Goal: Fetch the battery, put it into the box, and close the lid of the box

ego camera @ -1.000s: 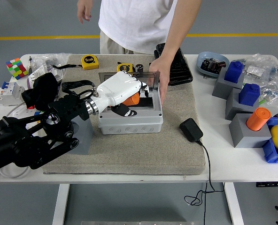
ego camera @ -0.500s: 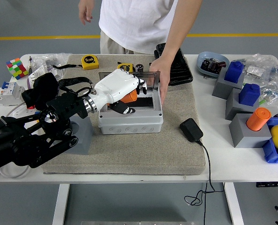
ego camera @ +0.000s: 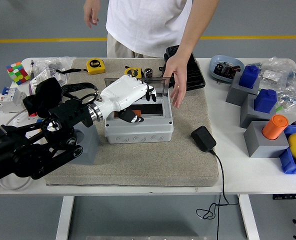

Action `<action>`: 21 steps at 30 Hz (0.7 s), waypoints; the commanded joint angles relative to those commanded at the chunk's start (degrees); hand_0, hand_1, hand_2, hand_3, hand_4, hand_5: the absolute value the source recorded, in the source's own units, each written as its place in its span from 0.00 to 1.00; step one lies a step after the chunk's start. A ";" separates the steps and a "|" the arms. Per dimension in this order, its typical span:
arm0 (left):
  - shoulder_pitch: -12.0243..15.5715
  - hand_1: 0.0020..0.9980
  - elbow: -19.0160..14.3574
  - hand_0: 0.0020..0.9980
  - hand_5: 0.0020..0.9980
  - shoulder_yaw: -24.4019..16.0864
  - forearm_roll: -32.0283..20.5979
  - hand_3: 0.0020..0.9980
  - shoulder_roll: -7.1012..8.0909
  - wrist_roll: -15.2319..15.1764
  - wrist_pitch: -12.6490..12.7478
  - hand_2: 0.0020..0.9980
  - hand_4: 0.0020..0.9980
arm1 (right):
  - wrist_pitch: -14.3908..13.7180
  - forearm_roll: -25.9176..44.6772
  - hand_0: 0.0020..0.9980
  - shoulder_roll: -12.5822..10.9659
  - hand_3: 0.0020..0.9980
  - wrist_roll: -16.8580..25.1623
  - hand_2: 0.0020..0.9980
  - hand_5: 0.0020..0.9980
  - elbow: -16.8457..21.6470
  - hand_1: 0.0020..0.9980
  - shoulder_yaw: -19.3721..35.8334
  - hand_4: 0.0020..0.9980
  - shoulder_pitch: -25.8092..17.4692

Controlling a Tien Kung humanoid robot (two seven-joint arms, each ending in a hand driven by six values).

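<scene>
— Battery position?
— Inside the box, partly visible; your left hand [ego camera: 130,95] covers the open box [ego camera: 138,125], fingers [ego camera: 149,93] loosely curled, grip unclear.
— Lid [ego camera: 138,86]?
— Upright, person's hand [ego camera: 176,75] just beside it.

No legible text — labels perhaps too small

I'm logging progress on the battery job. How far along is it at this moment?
Partly done, by the look of it. The left hand hangs over the open grey box with nothing visibly in its fingers; the orange battery lies inside, partly hidden. The clear lid stands upright at the back, so closing is left. A person's hand hovers beside the lid.
</scene>
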 joint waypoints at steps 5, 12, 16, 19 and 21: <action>0.35 0.46 -1.24 0.22 0.06 -1.03 -0.87 0.56 0.40 -0.97 0.47 0.53 1.00 | -0.01 -0.01 0.62 -0.07 0.53 0.01 0.62 0.37 0.06 0.64 0.08 0.97 0.05; 2.01 0.48 -5.39 0.21 0.20 -5.17 -3.32 0.56 1.90 -4.15 3.27 0.52 1.00 | 0.16 -0.08 0.62 -0.12 0.53 -0.05 0.62 0.37 0.02 0.64 0.23 0.97 -0.02; 3.30 0.55 -6.17 0.35 0.61 -8.81 -8.13 0.65 2.08 -7.74 6.07 0.56 1.00 | 0.30 -0.03 0.62 -0.09 0.53 -0.03 0.62 0.37 -0.02 0.64 0.05 0.97 -0.07; 3.94 0.55 -5.65 0.35 0.61 -10.89 -12.18 0.65 1.90 -8.20 5.78 0.56 1.00 | 0.31 0.00 0.62 -0.02 0.53 -0.01 0.62 0.37 -0.02 0.64 -0.05 0.97 -0.08; 4.28 0.81 -5.05 0.73 1.00 -12.11 -14.33 0.82 1.75 -7.67 4.45 0.81 1.00 | 0.28 0.04 0.62 -0.02 0.53 -0.02 0.62 0.37 -0.01 0.64 -0.17 0.97 -0.09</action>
